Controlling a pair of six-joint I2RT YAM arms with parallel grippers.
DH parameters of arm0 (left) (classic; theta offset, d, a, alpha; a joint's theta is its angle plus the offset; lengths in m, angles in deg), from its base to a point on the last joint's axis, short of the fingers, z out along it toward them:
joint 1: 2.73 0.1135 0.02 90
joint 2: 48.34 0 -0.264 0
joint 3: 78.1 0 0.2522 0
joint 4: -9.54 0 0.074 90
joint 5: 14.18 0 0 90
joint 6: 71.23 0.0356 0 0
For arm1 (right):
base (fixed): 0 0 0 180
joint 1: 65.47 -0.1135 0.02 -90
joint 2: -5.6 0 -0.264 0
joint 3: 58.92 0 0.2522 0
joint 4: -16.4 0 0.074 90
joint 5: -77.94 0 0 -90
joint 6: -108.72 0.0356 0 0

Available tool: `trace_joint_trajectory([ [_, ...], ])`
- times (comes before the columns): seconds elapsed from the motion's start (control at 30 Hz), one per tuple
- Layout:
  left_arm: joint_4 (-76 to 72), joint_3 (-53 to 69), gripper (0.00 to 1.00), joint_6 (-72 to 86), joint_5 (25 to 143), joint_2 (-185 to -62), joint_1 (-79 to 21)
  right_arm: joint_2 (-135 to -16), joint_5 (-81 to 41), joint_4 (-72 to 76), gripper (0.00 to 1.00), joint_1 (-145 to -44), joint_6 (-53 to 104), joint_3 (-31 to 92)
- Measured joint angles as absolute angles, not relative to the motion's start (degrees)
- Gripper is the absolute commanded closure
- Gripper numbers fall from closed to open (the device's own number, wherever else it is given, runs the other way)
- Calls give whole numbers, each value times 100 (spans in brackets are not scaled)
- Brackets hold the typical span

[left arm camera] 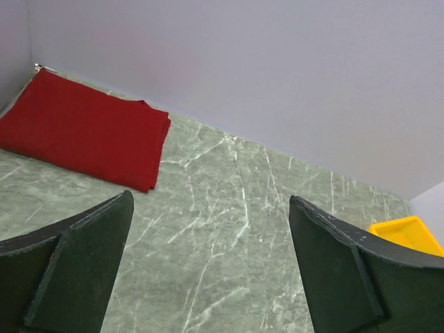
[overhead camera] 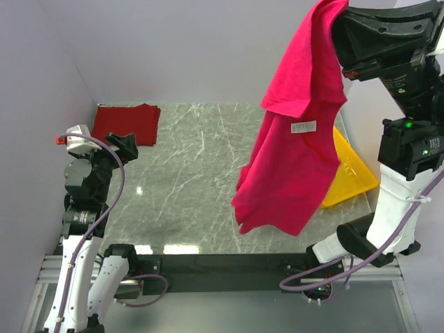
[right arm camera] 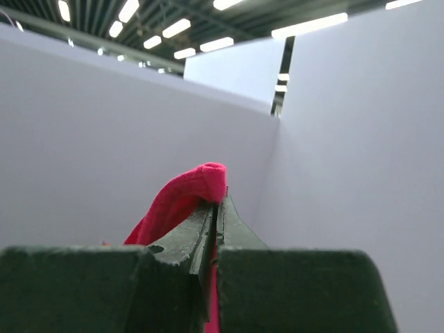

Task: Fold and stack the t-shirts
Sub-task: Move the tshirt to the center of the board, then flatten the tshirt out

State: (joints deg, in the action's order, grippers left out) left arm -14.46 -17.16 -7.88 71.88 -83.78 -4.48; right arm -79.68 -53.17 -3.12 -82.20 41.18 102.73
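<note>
A bright crimson t-shirt (overhead camera: 295,139) with a small white neck label hangs high over the right half of the table, pinched in my right gripper (overhead camera: 338,15) at the top. In the right wrist view the jaws are shut on a fold of that crimson t-shirt (right arm camera: 182,196), with my right gripper (right arm camera: 216,201) pointing upward. A darker red t-shirt (overhead camera: 126,123) lies folded flat at the table's far left corner and shows as a neat rectangle (left arm camera: 80,132) in the left wrist view. My left gripper (overhead camera: 123,144) stands open just in front of it, nothing between its fingers (left arm camera: 76,267).
A yellow plastic tray (overhead camera: 350,173) sits at the table's right edge, partly behind the hanging shirt; its corner (left arm camera: 406,232) shows in the left wrist view. White walls close in the back and both sides. The grey-green marble table top (overhead camera: 187,180) stretches between the two arms.
</note>
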Motion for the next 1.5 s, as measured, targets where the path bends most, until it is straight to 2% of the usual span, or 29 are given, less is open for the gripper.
trace_joint_trajectory([
  [0.17,-1586,-1716,1,-788,7103,-8181,-448,-7933,-4796,-203,100,-9094,3657,9836],
  [0.53,-1765,-1709,0,-788,7033,-7954,-448,-7526,-4534,-1228,100,-10082,2135,6422],
  [0.63,-1813,-1709,1,-788,7033,-7954,-448,-7552,-4362,-1707,77,-10377,1556,5434],
  [0.67,-1835,-1709,1,-790,7033,-7951,-448,-7594,-4285,-1897,58,-10441,1355,5174],
  [0.73,-1874,-1709,1,-793,7037,-7938,-448,-7692,-4088,-2205,45,-10533,1003,4693],
  [0.77,-1879,-1709,1,-793,7037,-7927,-448,-7723,-3966,-2336,33,-10546,806,4486],
  [0.83,-1874,-1709,0,-797,7037,-7914,-448,-7736,-3653,-2557,27,-10517,461,4051],
  [0.97,-1874,-1711,1,-810,7041,-7912,-448,-7605,-3304,-2758,25,-10185,-42,3463],
  [1.2,-1817,-1845,1,-941,7127,-7925,-448,-7126,-3258,-3331,26,-8345,-695,3089],
  [1.3,-1708,-1971,0,-1007,7212,-7995,-448,-6901,-3019,-3571,26,-7866,-804,2626],
  [1.5,-1448,-2103,1,-1112,7428,-8310,-448,-7183,-1457,-3748,28,-7381,-378,1852],
])
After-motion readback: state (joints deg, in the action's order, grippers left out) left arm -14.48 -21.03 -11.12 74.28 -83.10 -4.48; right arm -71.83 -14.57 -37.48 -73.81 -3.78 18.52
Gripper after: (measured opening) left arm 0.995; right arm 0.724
